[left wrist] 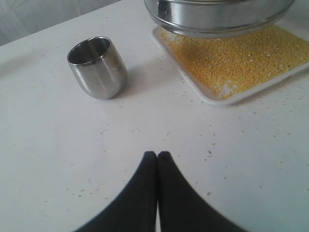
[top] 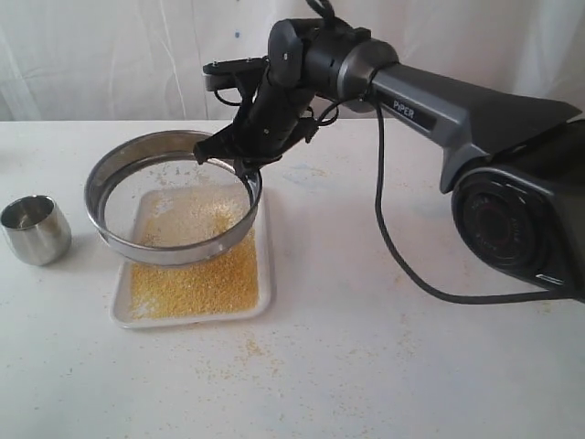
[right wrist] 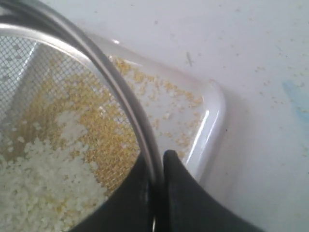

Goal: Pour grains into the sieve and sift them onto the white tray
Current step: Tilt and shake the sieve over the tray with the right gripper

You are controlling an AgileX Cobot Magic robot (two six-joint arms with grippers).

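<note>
Steel cup [top: 35, 229]: upright on the table [top: 411, 366] at the left, apart from the tray.

Left gripper [left wrist: 157, 155]: jaws together with nothing between them, above bare table near the cup.

White tray [top: 266, 274]: flat on the table, left of centre.

Sieve [top: 174, 256]: held above the tray's far half, overhanging its left edge.

Grains [top: 196, 285]: golden meal covers the tray floor (paler coarse grains lie on the mesh), and a few strays dot the table.

Right gripper [top: 239, 165]: jaws clamped on the sieve's right rim, one finger inside and one outside.
</note>
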